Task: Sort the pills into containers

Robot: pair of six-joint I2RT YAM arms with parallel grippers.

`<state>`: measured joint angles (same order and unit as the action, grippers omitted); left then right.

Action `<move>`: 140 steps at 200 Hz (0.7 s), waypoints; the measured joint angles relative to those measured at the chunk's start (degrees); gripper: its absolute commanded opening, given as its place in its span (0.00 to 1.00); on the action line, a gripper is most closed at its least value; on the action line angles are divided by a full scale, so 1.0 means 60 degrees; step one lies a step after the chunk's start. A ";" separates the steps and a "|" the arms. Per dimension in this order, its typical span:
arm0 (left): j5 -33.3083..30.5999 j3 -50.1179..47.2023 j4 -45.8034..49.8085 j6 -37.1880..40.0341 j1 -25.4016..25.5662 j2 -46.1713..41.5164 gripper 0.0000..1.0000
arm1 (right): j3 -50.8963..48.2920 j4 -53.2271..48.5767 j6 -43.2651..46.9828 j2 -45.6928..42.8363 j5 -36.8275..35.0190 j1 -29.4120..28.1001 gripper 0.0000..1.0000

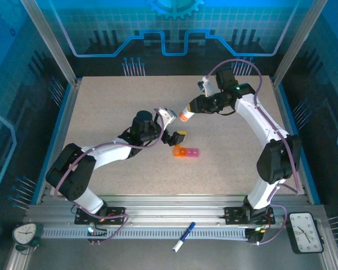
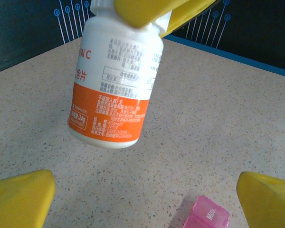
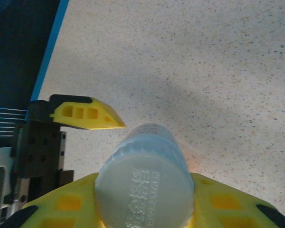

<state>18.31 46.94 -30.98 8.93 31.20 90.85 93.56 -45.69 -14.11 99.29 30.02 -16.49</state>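
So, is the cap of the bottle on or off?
On. The white ribbed cap sits on the bottle, which the right gripper holds.

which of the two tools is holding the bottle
The right tool, shut on the white-capped orange-and-white plastic bottle; the left tool stands open and empty.

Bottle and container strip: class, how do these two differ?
The bottle is round, white with an orange band; the container strip is boxy, half orange, half pink. The bottle is held off the table in the right gripper; the strip lies on the table. Both are small and partly orange.
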 measured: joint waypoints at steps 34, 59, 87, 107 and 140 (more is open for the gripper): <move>-0.0084 -0.0004 -0.0463 0.0036 0.0000 0.0051 0.98 | -0.0113 0.0051 -0.0073 -0.0189 0.0200 -0.0062 0.32; -0.0171 -0.0011 -0.0823 0.0029 0.0000 0.0069 0.98 | -0.0313 0.0047 -0.0069 -0.0310 0.0295 -0.0193 0.32; -0.0186 -0.0007 -0.0962 0.0011 0.0000 0.0215 0.96 | -0.0510 0.0025 -0.0069 -0.0350 0.0331 -0.0357 0.32; -0.0186 -0.0007 -0.0965 0.0007 0.0000 0.0310 0.93 | -0.0543 0.0022 -0.0069 -0.0350 0.0339 -0.0474 0.32; -0.0182 -0.0007 -0.0962 0.0000 0.0000 0.0361 0.86 | -0.0543 0.0025 -0.0069 -0.0361 0.0379 -0.0630 0.32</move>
<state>17.21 46.89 -36.75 8.93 31.20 93.01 90.30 -45.54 -14.52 97.12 32.29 -20.27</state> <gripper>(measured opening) 0.879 0.384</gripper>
